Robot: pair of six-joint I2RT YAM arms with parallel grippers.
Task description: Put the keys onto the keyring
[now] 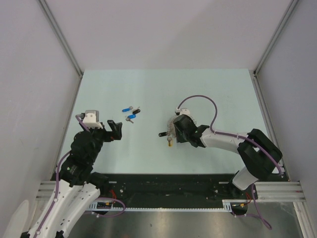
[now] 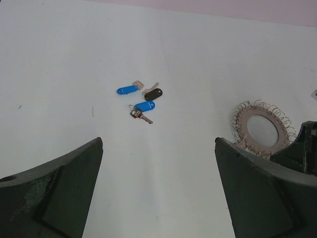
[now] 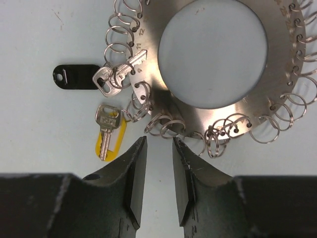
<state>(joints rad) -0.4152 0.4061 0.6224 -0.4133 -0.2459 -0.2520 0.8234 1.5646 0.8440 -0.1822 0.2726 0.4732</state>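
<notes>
Right gripper sits low at the near rim of the keyring. Its jaws are narrow, a slim gap with only bare table showing between them, tips just short of the wire loops. Two keys hang on loops there already: a yellow key just left of the jaws and a black-tagged key beyond it. Over on the left, three loose keys lie in a tight cluster, two blue and one black, well apart from the keyring. Left gripper hovers short of them, jaws wide, holding nothing.
</notes>
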